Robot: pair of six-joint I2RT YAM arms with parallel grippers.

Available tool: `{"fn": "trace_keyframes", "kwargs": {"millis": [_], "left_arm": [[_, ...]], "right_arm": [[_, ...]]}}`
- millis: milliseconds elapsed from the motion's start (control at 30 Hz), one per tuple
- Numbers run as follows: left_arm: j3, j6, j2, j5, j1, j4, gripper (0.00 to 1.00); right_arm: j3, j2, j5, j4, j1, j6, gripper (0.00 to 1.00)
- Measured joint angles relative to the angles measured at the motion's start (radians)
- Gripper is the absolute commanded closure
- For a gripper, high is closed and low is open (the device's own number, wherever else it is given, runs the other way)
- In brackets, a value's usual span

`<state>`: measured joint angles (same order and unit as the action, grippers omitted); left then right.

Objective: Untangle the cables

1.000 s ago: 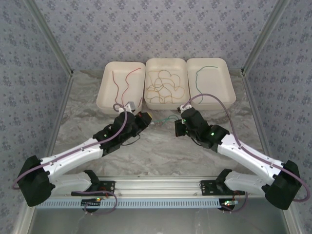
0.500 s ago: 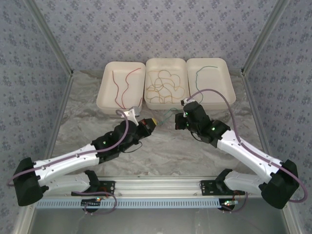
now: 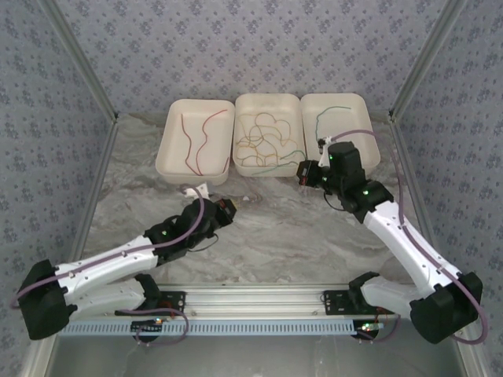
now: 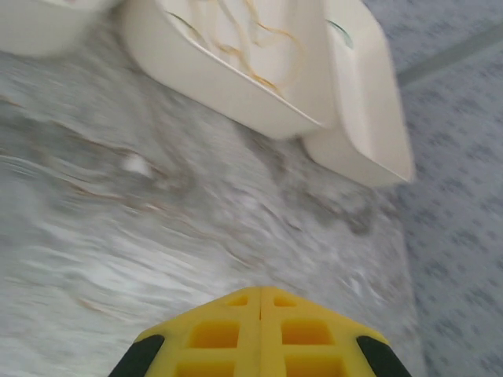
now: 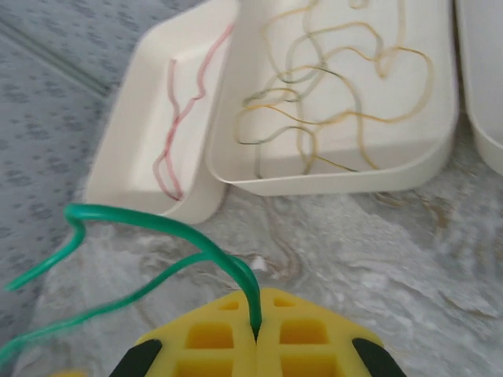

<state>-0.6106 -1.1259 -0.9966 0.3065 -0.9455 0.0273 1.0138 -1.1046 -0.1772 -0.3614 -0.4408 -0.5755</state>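
My right gripper (image 5: 256,328) is shut on a green cable (image 5: 161,225), which loops out left of the yellow fingers above the marble tabletop. From above, that gripper (image 3: 307,173) hovers at the front edge of the middle tray (image 3: 267,168). In this tray lies a tangle of yellow-orange and green cables (image 3: 267,133) (image 5: 338,86). Two red cables (image 3: 196,133) (image 5: 177,126) lie in the left tray (image 3: 167,145). One green cable (image 3: 330,111) rests in the right tray (image 3: 369,137). My left gripper (image 3: 230,207) (image 4: 261,293) is shut with nothing in it, well above the table.
The three white trays stand side by side at the back of the marble table (image 3: 275,236). Metal frame posts (image 3: 86,86) and patterned walls close in both sides. The arm bases sit on a rail (image 3: 251,298) at the near edge.
The right gripper has risen and swung back and right toward the trays, carrying the green cable. The left gripper has drawn back toward the near left, away from the cable.
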Motion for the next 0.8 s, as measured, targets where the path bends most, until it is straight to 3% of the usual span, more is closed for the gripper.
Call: {"fn": "trace_keyframes", "kwargs": {"millis": [133, 267, 367, 467, 500, 600, 800], "left_arm": [[-0.006, 0.021, 0.049, -0.028, 0.158, 0.082, 1.0], [-0.03, 0.034, 0.075, -0.073, 0.206, 0.107, 0.98], [-0.032, 0.029, 0.086, -0.096, 0.124, 0.037, 0.68], [-0.032, 0.011, 0.072, -0.074, -0.045, -0.077, 0.38], [-0.032, 0.01, 0.061, -0.064, -0.09, -0.113, 0.32], [-0.035, -0.01, 0.014, -0.036, -0.17, -0.208, 0.27], [-0.061, -0.055, -0.078, 0.02, -0.176, -0.298, 0.31]], "right_arm": [[0.021, 0.021, -0.11, -0.037, -0.015, 0.079, 1.0], [0.014, 0.042, -0.107, -0.109, -0.02, 0.121, 1.0], [-0.006, 0.058, -0.076, -0.129, -0.025, 0.12, 1.0], [-0.024, 0.049, -0.035, -0.129, -0.041, 0.1, 1.0], [-0.025, 0.04, -0.023, -0.129, -0.048, 0.093, 1.0], [-0.025, 0.007, 0.013, -0.12, -0.08, 0.07, 1.0], [-0.025, -0.024, 0.078, -0.109, -0.141, 0.024, 1.0]]}}
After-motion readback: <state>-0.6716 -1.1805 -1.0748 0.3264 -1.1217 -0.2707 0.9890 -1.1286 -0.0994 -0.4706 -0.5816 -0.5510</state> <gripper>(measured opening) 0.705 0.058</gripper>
